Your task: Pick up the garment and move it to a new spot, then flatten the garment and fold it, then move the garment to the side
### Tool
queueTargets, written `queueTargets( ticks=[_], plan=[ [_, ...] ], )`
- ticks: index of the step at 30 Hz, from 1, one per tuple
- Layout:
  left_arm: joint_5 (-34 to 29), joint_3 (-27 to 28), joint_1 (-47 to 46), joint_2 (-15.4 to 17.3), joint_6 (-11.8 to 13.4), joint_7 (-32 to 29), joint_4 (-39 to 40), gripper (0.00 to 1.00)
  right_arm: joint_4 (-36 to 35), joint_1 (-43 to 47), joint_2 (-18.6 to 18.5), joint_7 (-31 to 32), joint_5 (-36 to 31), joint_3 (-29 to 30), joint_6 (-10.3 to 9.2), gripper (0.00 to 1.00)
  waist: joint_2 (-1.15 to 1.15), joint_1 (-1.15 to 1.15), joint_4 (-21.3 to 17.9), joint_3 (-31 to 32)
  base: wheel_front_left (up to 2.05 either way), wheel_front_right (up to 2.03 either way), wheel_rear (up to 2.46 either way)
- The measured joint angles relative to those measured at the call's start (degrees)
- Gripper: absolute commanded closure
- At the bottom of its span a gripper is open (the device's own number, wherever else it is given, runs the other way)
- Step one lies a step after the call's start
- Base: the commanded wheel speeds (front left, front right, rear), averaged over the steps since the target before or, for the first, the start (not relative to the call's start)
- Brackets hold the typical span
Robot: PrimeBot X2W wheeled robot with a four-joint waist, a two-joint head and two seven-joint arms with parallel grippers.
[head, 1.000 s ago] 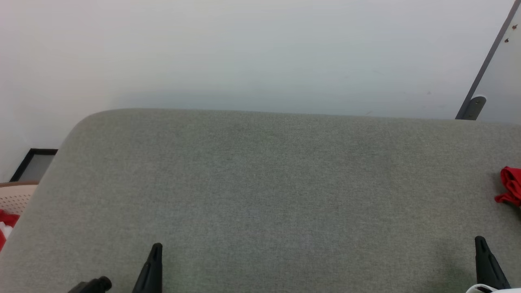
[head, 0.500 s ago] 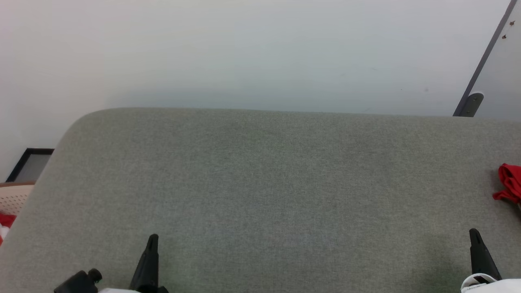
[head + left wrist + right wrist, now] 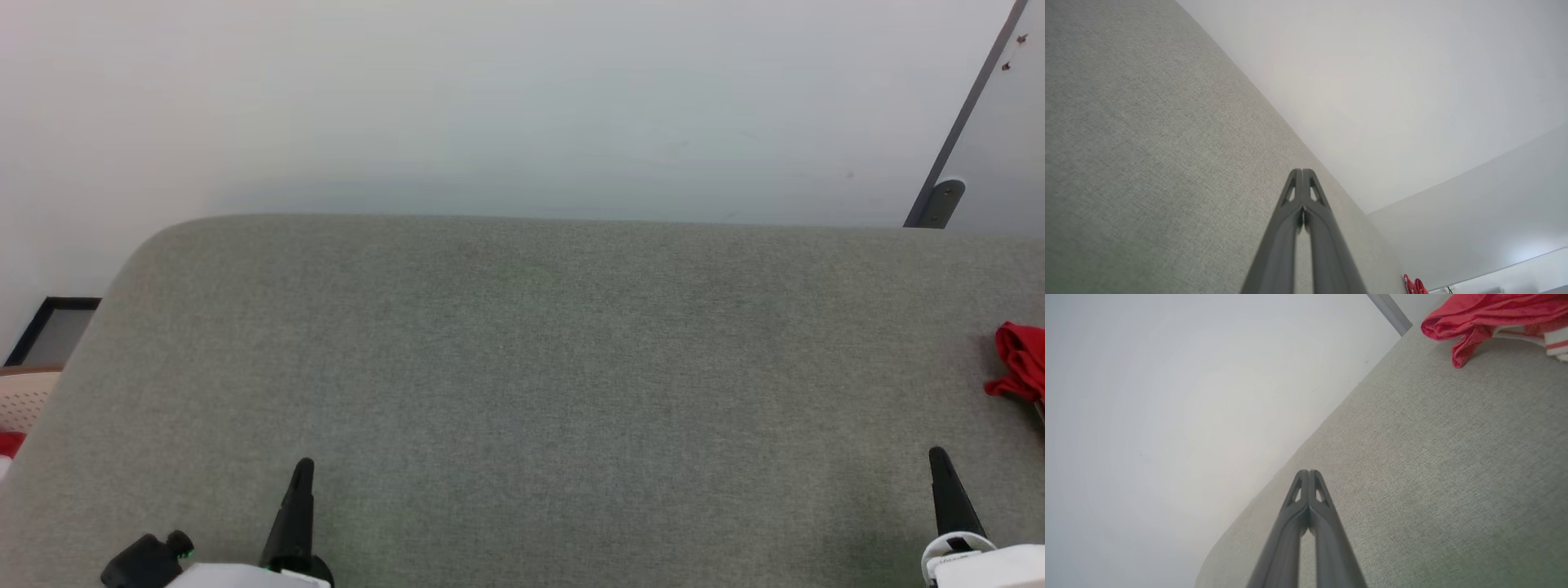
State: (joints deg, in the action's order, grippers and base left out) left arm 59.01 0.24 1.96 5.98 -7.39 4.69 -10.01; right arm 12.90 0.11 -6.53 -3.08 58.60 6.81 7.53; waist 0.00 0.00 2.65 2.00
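Note:
The garment [image 3: 1020, 359] is a crumpled red cloth lying at the far right edge of the grey fabric surface [image 3: 531, 367], mostly cut off by the frame. In the right wrist view the garment [image 3: 1490, 314] lies bunched at the top right, with white-and-red striped trim showing at the edge. A small red bit of the garment [image 3: 1414, 286] appears far off in the left wrist view. My left gripper [image 3: 302, 467] stands shut at the lower left, holding nothing. My right gripper [image 3: 939, 456] stands shut at the lower right, below the garment and apart from it.
A pale wall [image 3: 490, 106] rises behind the grey surface. A grey door frame [image 3: 955, 139] leans at the upper right. At the far left, off the surface, sit a beige perforated basket [image 3: 24, 396] with red cloth [image 3: 10, 445] and a black-framed panel [image 3: 53, 331].
Both grippers have come further up into the head view, with their pale wrists now showing at the bottom. The scene has shifted slightly left and up with the camera. The garment lies still.

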Motion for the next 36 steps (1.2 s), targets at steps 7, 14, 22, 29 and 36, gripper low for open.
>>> queueTargets(
  ticks=[7, 14, 22, 29, 36],
  plan=[
    [4.3, 0.5, -1.0, -0.2, 0.0, -1.2, -0.4, 1.00, 0.1, -0.8, 0.4, 1.1, 4.2, 0.0, 0.00, 1.00, 0.00, 0.00, -0.2, -0.2, 0.00, 0.00, 0.00],
    [8.3, 1.0, -1.9, -0.4, 0.0, -2.2, -0.9, 1.00, 0.2, -1.6, 0.9, 2.2, 8.1, 0.0, 0.00, 1.00, 0.00, 0.00, -0.5, -0.4, 0.00, 0.00, 0.00],
    [12.9, 1.7, -2.9, -0.7, 0.0, -3.7, -1.5, 1.00, 0.4, -2.2, 1.4, 3.6, 12.6, 0.0, 0.00, 1.00, 0.00, 0.00, -0.8, -0.7, 0.00, 0.00, 0.00],
    [16.3, 2.1, -3.7, -0.8, 0.0, -4.7, -1.9, 1.00, 0.5, -3.0, 1.7, 4.5, 15.9, 0.0, 0.00, 1.00, 0.00, 0.00, -1.0, -0.9, 0.00, 0.00, 0.00],
    [19.5, 2.6, -4.4, -1.1, 0.0, -5.6, -2.2, 1.00, 0.7, -3.4, 2.0, 5.4, 19.1, -0.1, 0.00, 1.00, 0.00, 0.00, -1.3, -1.1, 0.00, 0.00, 0.00]
  ],
)
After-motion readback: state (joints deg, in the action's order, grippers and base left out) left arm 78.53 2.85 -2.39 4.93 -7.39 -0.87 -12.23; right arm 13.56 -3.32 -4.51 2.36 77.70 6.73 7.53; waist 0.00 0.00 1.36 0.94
